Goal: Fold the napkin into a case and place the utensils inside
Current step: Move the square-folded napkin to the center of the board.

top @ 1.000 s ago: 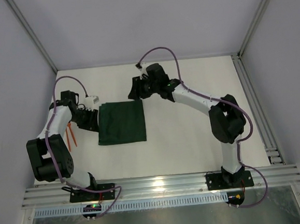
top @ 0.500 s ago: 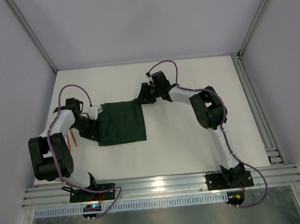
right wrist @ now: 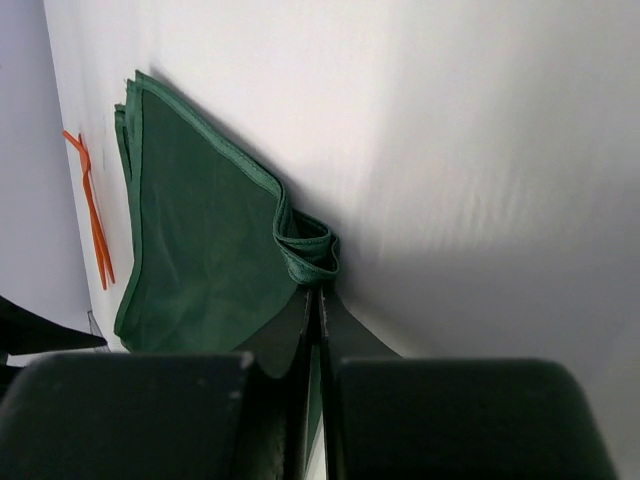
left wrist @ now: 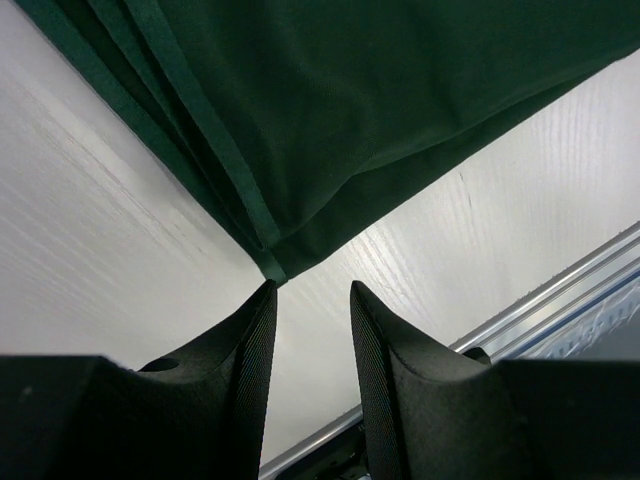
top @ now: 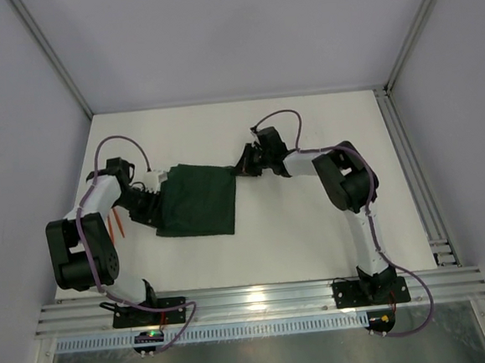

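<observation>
Two claws: the right claw [right wrist: 315, 292] is pressed together on a corner of the napkin [right wrist: 200, 230]. The left claw [left wrist: 310, 295] stands apart with nothing between its fingers.
Right grip: a thin pinch at the cloth's far right corner, where the fabric curls into a small roll just ahead of the tips. The top view shows that corner drawn out toward the claw.
Left position: low over the counter [top: 297, 236] at the napkin's near left corner. The stacked hems lie just ahead of the gap, but whether they touch a finger cannot be told.
Napkin: flat between the two arms, folded into a several-layer rough square and not yet a narrow pocket.
Utensils: the orange utensils [right wrist: 93, 205] lie on the counter to the left of the cloth, beside the left arm and apart from the napkin.
Step in hand: probably mid-fold, with corners being taken for the next fold. Loading the cutlery looks well off.
Next move calls for: the right claw to drag its corner to the right and nearer, turning the napkin, while the left claw stays open. The right pinch is slight and could slip.
</observation>
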`<control>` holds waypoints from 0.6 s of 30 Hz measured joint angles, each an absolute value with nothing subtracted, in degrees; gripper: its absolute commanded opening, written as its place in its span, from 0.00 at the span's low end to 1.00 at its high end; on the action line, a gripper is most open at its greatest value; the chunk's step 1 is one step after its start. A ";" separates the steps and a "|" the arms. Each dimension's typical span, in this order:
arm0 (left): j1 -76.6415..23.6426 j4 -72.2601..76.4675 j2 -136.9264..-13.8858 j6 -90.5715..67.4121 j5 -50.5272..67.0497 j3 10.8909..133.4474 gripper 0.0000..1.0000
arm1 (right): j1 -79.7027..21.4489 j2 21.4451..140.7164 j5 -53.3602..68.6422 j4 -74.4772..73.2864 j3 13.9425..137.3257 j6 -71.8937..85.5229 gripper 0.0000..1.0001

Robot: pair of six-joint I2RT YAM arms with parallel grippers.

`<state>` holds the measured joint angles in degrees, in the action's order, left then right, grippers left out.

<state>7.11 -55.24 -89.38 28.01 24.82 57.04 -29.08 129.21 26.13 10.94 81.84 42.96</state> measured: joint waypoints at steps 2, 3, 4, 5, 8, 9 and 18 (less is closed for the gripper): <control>7.11 -55.44 -89.38 28.25 25.61 57.89 0.37 | -28.82 125.54 25.30 12.88 75.85 43.44 0.04; 7.11 -55.44 -89.38 28.42 25.87 58.19 0.37 | -28.73 123.24 24.84 13.43 72.44 43.51 0.04; 7.11 -55.51 -89.38 28.56 26.24 58.57 0.37 | -28.71 120.86 24.23 14.00 69.08 43.51 0.04; 7.11 -55.57 -89.38 28.67 26.57 58.89 0.37 | -28.60 118.26 23.59 14.81 65.36 43.44 0.04; 6.96 -55.75 -89.41 28.99 27.33 59.68 0.37 | -28.40 109.25 21.67 16.14 54.04 42.61 0.04; 6.66 -55.88 -89.41 29.04 27.51 59.92 0.37 | -28.38 105.97 21.23 16.29 50.22 42.28 0.04; -0.69 -56.58 -89.86 29.78 29.17 61.43 0.38 | -28.47 86.21 19.35 15.94 28.51 41.47 0.44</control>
